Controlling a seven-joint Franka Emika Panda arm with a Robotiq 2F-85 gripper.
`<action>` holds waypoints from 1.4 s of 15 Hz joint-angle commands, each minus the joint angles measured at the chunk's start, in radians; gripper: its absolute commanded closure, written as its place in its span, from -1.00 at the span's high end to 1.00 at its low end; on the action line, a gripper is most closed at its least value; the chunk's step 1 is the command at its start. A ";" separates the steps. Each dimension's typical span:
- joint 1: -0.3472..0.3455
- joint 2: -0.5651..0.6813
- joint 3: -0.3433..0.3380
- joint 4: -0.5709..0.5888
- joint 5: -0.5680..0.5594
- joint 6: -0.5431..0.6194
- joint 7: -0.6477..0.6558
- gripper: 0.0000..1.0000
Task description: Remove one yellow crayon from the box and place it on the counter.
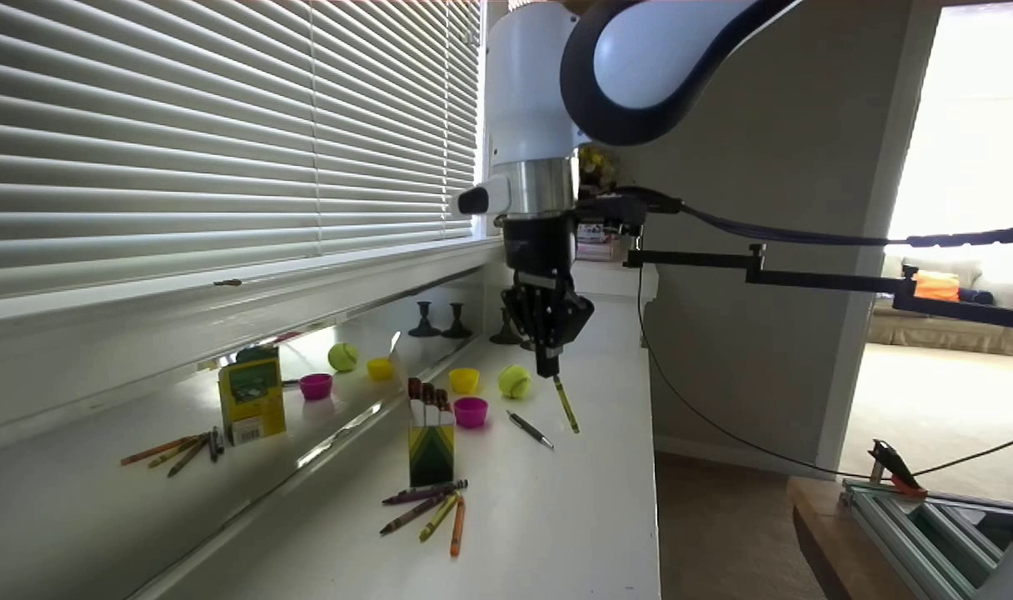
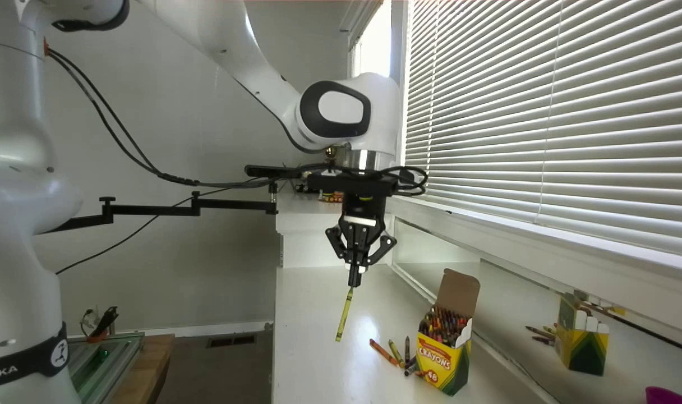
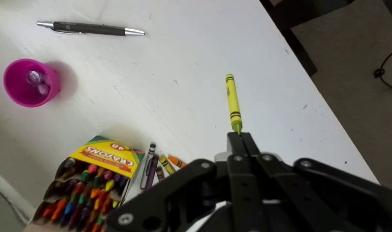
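Only in both exterior views: box's (image 1: 431, 450) reflection (image 1: 252, 398)

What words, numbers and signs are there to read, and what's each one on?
"CRAYONS": on the small yellow and green cardboard box.
"48": on the same box.
"MIKA": on the black band around the white robot arm.
Too small or blurred to read: the box's other lettering, the band's round emblem, print on the thin yellow wax crayon in the tool and the black-and-silver pen.
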 commanded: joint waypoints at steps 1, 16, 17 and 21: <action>0.000 0.132 0.014 0.055 -0.133 -0.011 0.084 -0.99; -0.011 0.447 0.058 0.159 -0.255 0.259 0.242 -0.99; -0.019 0.450 0.065 0.150 -0.247 0.306 0.232 -0.99; -0.062 0.434 0.102 0.098 -0.211 0.488 0.180 -0.40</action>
